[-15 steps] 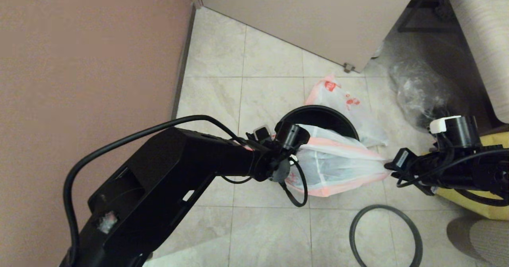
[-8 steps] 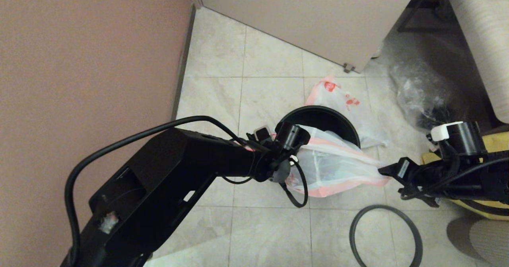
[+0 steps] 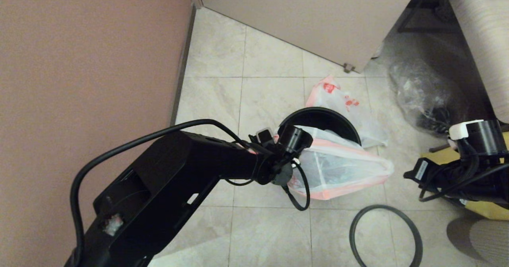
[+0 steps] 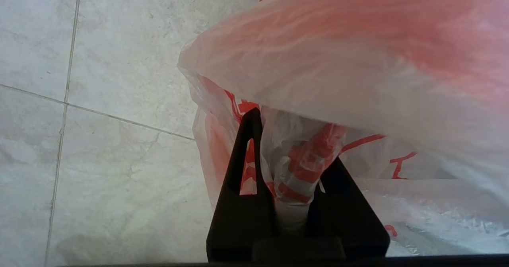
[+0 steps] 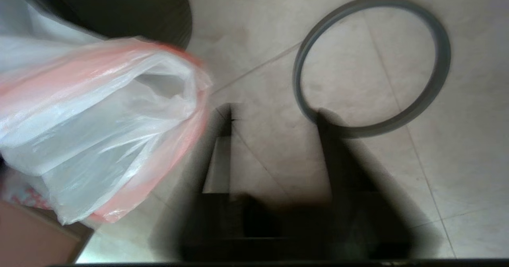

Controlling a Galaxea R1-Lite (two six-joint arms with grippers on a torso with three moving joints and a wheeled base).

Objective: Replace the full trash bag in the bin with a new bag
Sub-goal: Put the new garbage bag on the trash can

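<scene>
Over the bin [image 3: 332,117] in the head view, I have the left tool [image 3: 296,155] holding the new bag [image 3: 342,167] by one edge, its mouth spread across the near rim and not yet inside; the bin looks empty of any liner. The full trash bag [image 3: 338,98] lies on the floor behind the bin, the hoop [image 3: 383,235] on the floor well apart. I judge the open mouth must be lowered squarely into the bin before the hoop goes on. From the left wrist, the left tool is clamped on a gathered pleat of printed plastic. From the right wrist, the right tool [image 5: 274,119] stands apart, empty, just beside the bag's free edge.
</scene>
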